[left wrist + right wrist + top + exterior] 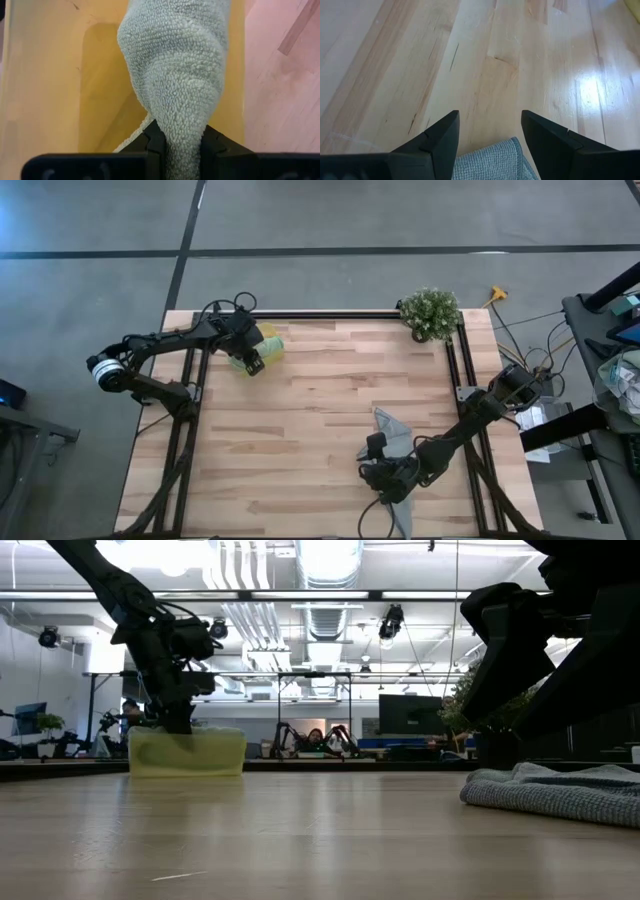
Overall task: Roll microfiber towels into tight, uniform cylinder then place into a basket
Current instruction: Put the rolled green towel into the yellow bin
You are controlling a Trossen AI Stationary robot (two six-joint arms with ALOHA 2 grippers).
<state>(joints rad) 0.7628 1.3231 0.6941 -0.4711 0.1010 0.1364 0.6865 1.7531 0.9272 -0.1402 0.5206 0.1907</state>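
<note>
the left gripper is pinched on the light green microfiber towel, a soft looped cloth bunched into a loose roll, and holds it directly over the small rectangular translucent yellow plastic basket. in the high view this gripper sits at the basket near the far left corner of the pale wooden slat table. the towel hangs lengthwise along the basket's long axis, probably so the roll can settle between the low walls without snagging on a rim. in the low view the basket stands flat on the table with the gripper entering from above; the towel looks partly inside, but whether it rests on the floor of the basket cannot be told. the right gripper stands partly open and empty, poised just above one edge of the grey-blue microfiber towel, which lies flattened and unrolled near the front right of the table. that placement suggests readiness to take up a hem for rolling. a broad stretch of bare wood separates the two work zones, giving each arm open room. the leafy green potted plant stands at the far right edge, well apart from both towels. the basket lies close to the left rail, so clearance on that side is limited.
</note>
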